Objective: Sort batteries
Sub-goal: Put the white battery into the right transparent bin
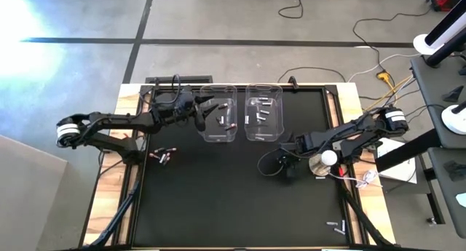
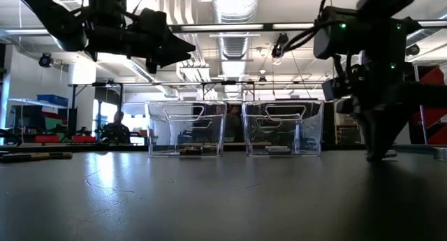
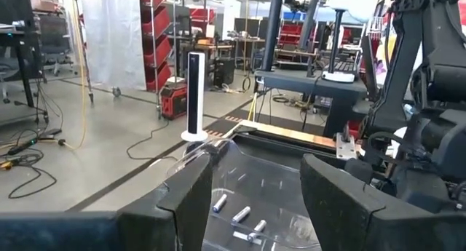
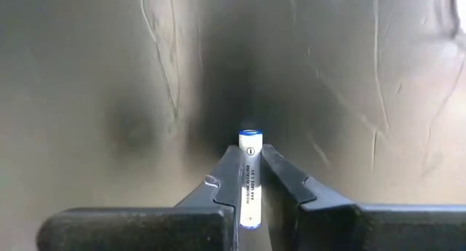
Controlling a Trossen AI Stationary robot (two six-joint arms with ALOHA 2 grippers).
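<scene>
My right gripper (image 1: 285,166) points down at the black mat right of centre and is shut on a white battery (image 4: 249,180) with a blue-ringed end. My left gripper (image 1: 202,114) hangs level and open over the left clear bin (image 1: 218,137), with nothing between its fingers (image 3: 191,196). Small batteries (image 3: 241,214) lie on that bin's floor. The right clear bin (image 1: 263,137) beside it also holds several batteries. More batteries (image 1: 162,156) lie loose on the mat at the left, and others (image 1: 335,224) lie near the front right corner. My right gripper pinches the white battery's side (image 4: 249,196) between its two fingers, coming from above and pointing down. The battery lies about level across the fingertips, and its blue-ringed end (image 4: 249,137) sticks out to the side. Whether that end is clear of the mat I cannot tell.
A round silver-white disc (image 1: 325,159) with wires lies just right of my right gripper. The two bins stand side by side at the mat's far middle. Wooden strips (image 1: 109,178) border the mat on both sides. Cables run along the far edge.
</scene>
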